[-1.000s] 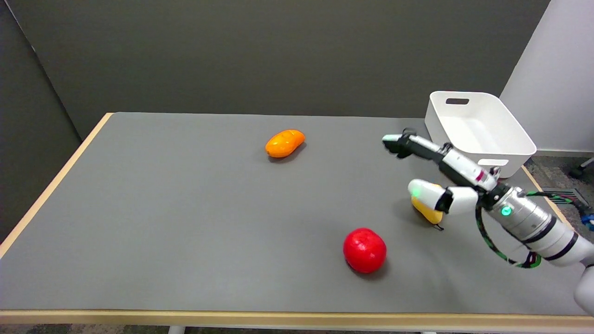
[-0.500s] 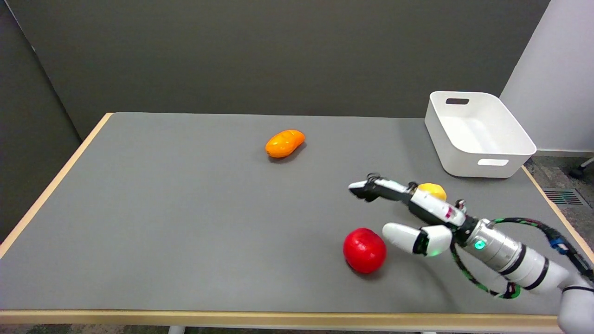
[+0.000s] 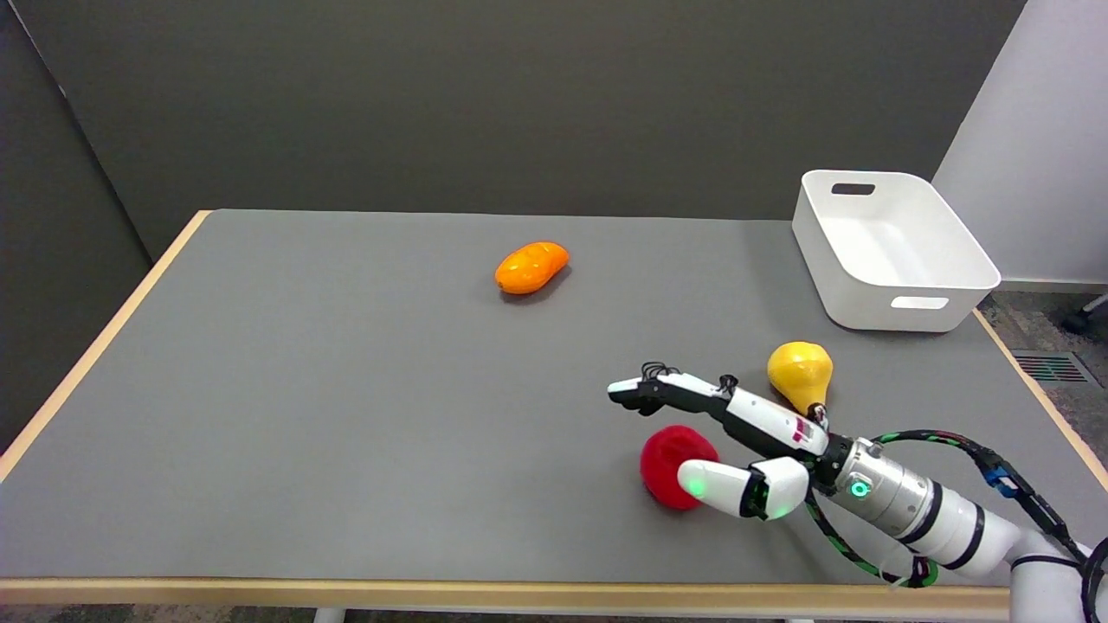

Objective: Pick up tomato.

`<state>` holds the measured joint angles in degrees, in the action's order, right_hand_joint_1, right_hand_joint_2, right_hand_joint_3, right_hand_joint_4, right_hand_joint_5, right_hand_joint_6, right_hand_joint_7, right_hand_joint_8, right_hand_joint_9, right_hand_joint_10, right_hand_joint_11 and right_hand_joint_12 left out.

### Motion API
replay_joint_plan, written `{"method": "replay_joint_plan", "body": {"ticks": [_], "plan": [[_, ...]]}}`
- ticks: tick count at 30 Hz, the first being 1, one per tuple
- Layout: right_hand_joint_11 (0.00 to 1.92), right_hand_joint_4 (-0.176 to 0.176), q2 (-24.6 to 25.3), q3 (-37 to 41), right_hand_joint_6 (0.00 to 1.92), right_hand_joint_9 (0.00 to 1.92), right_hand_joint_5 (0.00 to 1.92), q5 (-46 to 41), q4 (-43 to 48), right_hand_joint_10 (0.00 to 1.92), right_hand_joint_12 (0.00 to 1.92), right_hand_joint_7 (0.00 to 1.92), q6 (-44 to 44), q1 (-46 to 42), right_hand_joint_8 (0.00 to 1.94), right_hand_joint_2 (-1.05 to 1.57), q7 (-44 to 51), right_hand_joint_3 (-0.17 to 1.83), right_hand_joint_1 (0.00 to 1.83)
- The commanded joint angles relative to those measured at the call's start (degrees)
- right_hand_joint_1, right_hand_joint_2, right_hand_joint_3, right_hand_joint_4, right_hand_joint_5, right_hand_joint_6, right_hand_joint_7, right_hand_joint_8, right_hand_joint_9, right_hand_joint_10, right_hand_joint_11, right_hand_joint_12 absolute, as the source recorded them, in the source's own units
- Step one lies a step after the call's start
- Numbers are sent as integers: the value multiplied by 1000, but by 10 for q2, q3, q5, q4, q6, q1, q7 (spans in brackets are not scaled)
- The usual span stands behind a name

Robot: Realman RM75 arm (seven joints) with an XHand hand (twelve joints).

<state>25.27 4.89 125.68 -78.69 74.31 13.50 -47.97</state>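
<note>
Head view. The right hand (image 3: 723, 437) enters from the lower right of the frame on its white arm (image 3: 935, 519) and is spread over the tomato (image 3: 671, 459). The long fingers (image 3: 684, 394) extend toward the left above and beyond the tomato's upper edge, while the thumb (image 3: 723, 486) crosses in front of its lower right side. The hand is wide open, its fingers well apart; it brackets the tomato but grips nothing, and whether the thumb touches the fruit cannot be told. The red tomato rests on the grey bench (image 3: 346, 415) in the lower centre-right of the frame, partly covered by the thumb. A yellow pear (image 3: 801, 370) lies just to the upper right of the hand, near the wrist, its narrow end pointing toward the bottom of the frame. An orange mango (image 3: 531, 266) lies well apart, in the upper centre of the bench. A white bin (image 3: 900, 290) with handle slots stands at the bench's upper right corner. A black and green cable (image 3: 995, 467) loops around the wrist.
</note>
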Motion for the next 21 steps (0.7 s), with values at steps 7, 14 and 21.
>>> {"method": "replay_joint_plan", "body": {"ticks": [7,14,21], "plan": [[85,108,31,45,437,216,194,17,27,598,1146,264,-129,41,312,640,-2,952,243],[5,104,22,51,447,110,155,9,53,548,978,165,-122,34,286,583,64,990,230],[-1,96,4,58,443,69,140,-12,53,548,959,141,-78,3,281,569,86,989,227]]}}
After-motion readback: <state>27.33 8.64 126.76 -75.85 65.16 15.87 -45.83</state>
